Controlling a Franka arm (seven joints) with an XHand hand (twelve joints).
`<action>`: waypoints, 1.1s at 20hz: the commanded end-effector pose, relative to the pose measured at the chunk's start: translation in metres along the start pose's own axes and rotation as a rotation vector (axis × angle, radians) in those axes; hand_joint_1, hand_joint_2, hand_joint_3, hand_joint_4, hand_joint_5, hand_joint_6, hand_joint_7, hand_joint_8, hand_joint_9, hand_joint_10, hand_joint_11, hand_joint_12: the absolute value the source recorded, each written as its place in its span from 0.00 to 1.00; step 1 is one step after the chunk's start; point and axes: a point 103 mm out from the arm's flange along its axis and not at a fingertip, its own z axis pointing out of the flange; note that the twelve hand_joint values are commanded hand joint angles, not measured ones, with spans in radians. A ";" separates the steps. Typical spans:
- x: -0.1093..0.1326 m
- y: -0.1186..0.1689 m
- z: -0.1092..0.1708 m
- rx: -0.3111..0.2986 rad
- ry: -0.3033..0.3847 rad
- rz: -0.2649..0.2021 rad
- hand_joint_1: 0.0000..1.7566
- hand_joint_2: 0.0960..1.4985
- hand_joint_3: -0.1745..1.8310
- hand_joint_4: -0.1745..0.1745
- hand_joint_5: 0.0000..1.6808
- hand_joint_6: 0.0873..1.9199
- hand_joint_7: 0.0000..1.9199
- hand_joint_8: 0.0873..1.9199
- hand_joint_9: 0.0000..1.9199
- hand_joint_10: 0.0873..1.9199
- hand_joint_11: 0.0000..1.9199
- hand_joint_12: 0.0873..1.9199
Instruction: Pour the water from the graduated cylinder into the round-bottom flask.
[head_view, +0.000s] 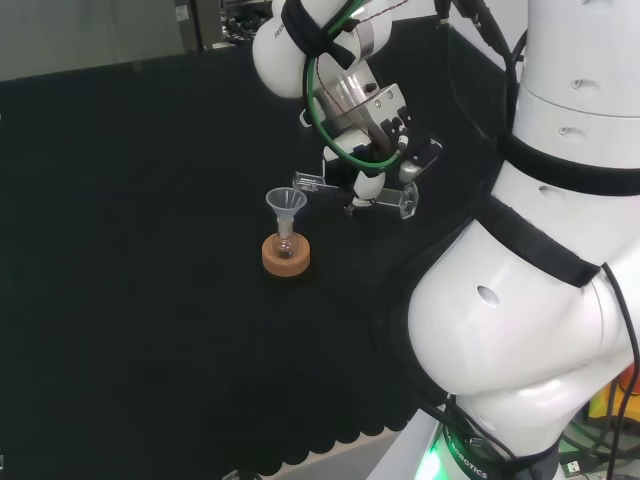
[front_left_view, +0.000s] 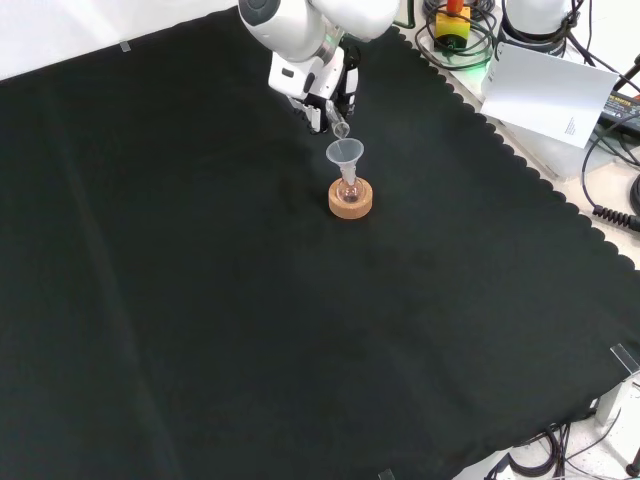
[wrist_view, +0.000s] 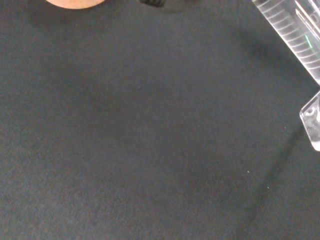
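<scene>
A small round-bottom flask (head_view: 285, 245) stands in a cork ring (head_view: 286, 260) with a clear funnel (head_view: 286, 203) in its neck. Just right of the funnel in the head view, the hand (head_view: 366, 150) is curled round a clear graduated cylinder (head_view: 385, 199) that lies almost level, its mouth toward the funnel. From the front, the cylinder's mouth (front_left_view: 340, 128) hangs just above the funnel's rim (front_left_view: 345, 153), with the hand (front_left_view: 318, 82) behind it. The wrist view catches the cylinder's marked wall (wrist_view: 295, 37) and an edge of the cork ring (wrist_view: 75, 2). Whether water runs, I cannot tell.
Black cloth (front_left_view: 250, 330) spreads wide around the cork ring (front_left_view: 350, 200). The arm's big white links (head_view: 540, 280) stand at the right of the head view. Cables and a white box (front_left_view: 545, 90) lie beyond the cloth's scalloped edge in the front view.
</scene>
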 end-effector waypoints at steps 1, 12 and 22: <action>0.002 0.001 -0.001 0.043 -0.036 0.010 0.65 0.75 0.09 0.08 0.56 0.54 0.64 0.15 0.75 0.00 0.67 0.35; -0.002 -0.003 -0.007 0.075 -0.062 0.031 0.64 0.75 0.09 0.08 0.56 0.54 0.64 0.15 0.75 0.00 0.67 0.35; 0.006 0.000 -0.015 0.145 -0.114 0.081 0.64 0.75 0.09 0.09 0.56 0.54 0.64 0.15 0.75 0.00 0.68 0.35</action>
